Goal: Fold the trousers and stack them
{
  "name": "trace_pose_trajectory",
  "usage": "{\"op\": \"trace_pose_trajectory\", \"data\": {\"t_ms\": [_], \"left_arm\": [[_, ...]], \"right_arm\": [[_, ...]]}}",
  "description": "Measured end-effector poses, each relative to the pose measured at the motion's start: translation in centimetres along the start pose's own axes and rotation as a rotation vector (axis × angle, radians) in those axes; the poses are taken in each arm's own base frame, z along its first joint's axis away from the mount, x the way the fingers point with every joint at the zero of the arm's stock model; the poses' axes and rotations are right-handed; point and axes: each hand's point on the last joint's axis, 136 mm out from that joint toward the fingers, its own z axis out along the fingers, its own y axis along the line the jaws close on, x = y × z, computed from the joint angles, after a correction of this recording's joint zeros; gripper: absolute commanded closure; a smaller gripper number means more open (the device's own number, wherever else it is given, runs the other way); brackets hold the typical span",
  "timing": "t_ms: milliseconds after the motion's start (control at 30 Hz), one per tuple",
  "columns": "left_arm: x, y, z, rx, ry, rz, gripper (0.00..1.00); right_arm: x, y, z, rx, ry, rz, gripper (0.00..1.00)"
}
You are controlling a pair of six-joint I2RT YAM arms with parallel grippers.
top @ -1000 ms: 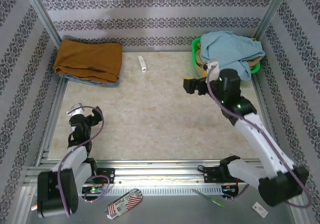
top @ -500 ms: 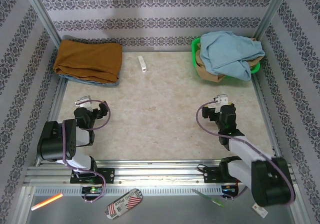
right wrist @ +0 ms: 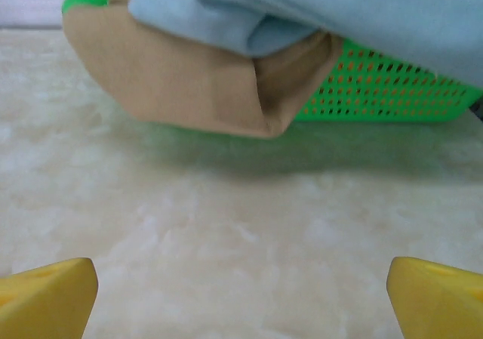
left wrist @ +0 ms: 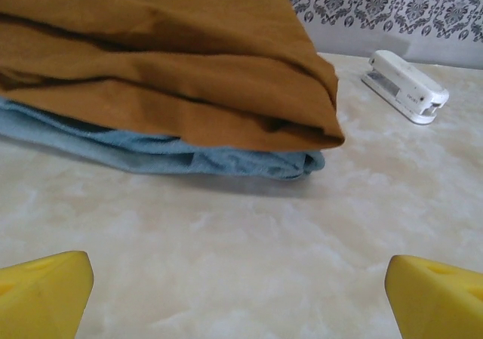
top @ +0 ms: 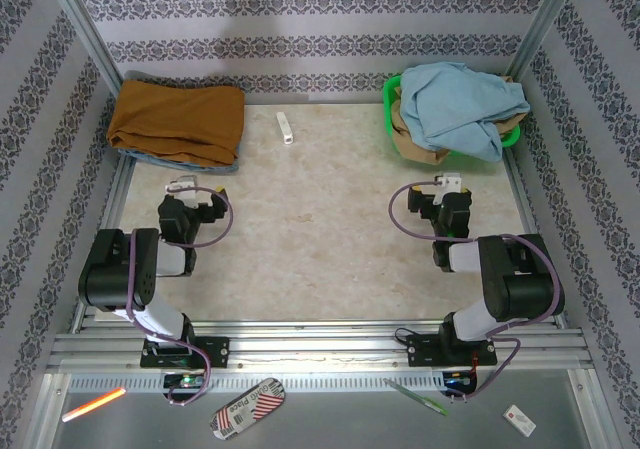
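The rust-brown trousers (top: 178, 119) lie folded at the back left on top of a folded denim-blue cloth (top: 180, 161). In the left wrist view the trousers (left wrist: 166, 67) rest on that blue cloth (left wrist: 189, 154), a short way ahead of my left gripper (left wrist: 241, 301). Its yellow fingertips (left wrist: 45, 294) stand wide apart over bare table, so it is open and holds nothing. My left gripper (top: 200, 203) sits low at the left. My right gripper (top: 440, 205), also seen as (right wrist: 241, 297), is open too and faces the green basket.
A green basket (top: 512, 134) at the back right holds a light blue cloth (top: 460, 104), and a tan cloth (right wrist: 173, 82) hangs over its rim (right wrist: 377, 90). A small white stapler-like object (top: 286, 127) lies at the back centre. Patterned walls enclose the marbled table (top: 320, 229).
The right arm has pulled back from beside the basket and folded down near its base. The left arm has folded too, its gripper shifting slightly toward the trousers. Both grippers stayed open.
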Motion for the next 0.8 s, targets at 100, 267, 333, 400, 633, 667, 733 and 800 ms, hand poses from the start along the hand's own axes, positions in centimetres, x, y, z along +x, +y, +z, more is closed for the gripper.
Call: {"op": "trace_pose_trajectory", "data": {"t_ms": [100, 267, 333, 400, 633, 667, 733, 800], "left_arm": [[0.2, -0.3, 0.1, 0.004, 0.011, 0.01, 0.01], [1.1, -0.2, 0.1, 0.002, 0.046, 0.016, 0.01], [1.2, -0.2, 0.1, 0.002, 0.05, 0.019, 0.01], [1.2, -0.2, 0.1, 0.002, 0.053, 0.022, 0.01], [1.4, -1.3, 0.2, 0.063, 0.072, 0.051, 0.01], [1.5, -1.3, 0.2, 0.069, 0.075, 0.053, 0.01], [1.6, -1.4, 0.2, 0.075, 0.078, 0.056, 0.01], [1.7, -1.6, 0.2, 0.081, 0.082, 0.055, 0.01]], "right_arm": [[-0.2, 0.0, 0.1, 0.005, -0.004, -0.001, 0.02], [-0.1, 0.0, 0.1, 0.01, 0.002, -0.004, 0.02], [-0.1, 0.0, 0.1, 0.01, 0.002, -0.003, 0.02], [0.0, 0.0, 0.1, 0.011, 0.002, -0.004, 0.02], [0.0, 0.0, 0.1, 0.011, 0.002, -0.003, 0.02], [0.0, 0.0, 0.1, 0.01, 0.002, -0.003, 0.02], [0.0, 0.0, 0.1, 0.011, 0.002, -0.003, 0.02], [0.0, 0.0, 0.0, 0.01, 0.002, -0.004, 0.02]]}}
